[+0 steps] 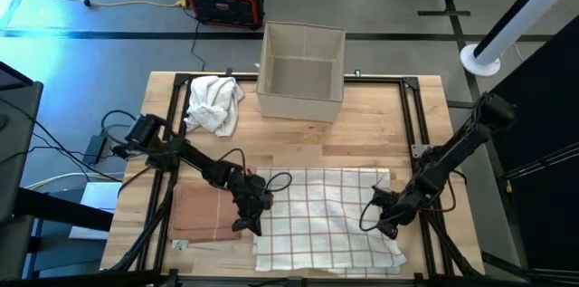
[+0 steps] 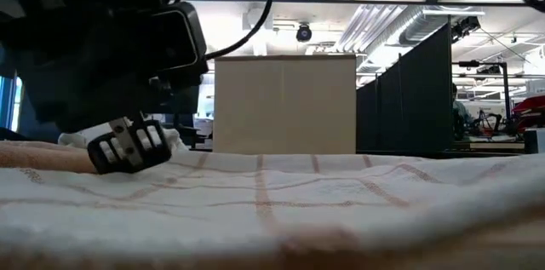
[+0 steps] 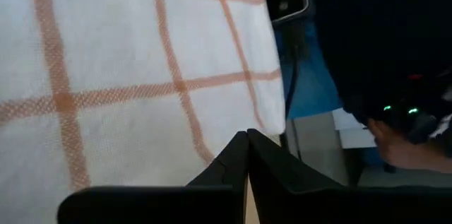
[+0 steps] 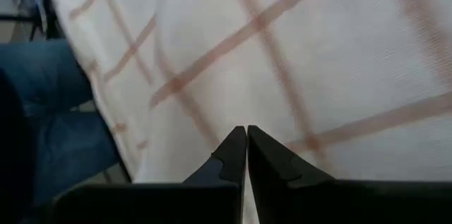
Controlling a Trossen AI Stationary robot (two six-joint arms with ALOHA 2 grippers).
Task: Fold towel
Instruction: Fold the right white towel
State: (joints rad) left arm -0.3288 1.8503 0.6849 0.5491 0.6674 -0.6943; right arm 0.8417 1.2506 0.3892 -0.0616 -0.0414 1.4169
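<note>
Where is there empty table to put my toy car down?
Bare wood shows between the box and the checked towel, and right of the box toward the frame rail. The front is crowded: the towel, a pinkish cloth, the left gripper and right gripper. A crumpled cloth fills the back left.

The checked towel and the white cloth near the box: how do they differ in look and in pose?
The checked towel lies spread flat at the table's front, while the white cloth sits crumpled in a heap at the back left, beside the box. The checked towel carries orange grid lines; the white cloth looks plain. Both grippers, left and right, are at the checked towel's edges; neither is near the white cloth. Both are pale fabric on the table.
</note>
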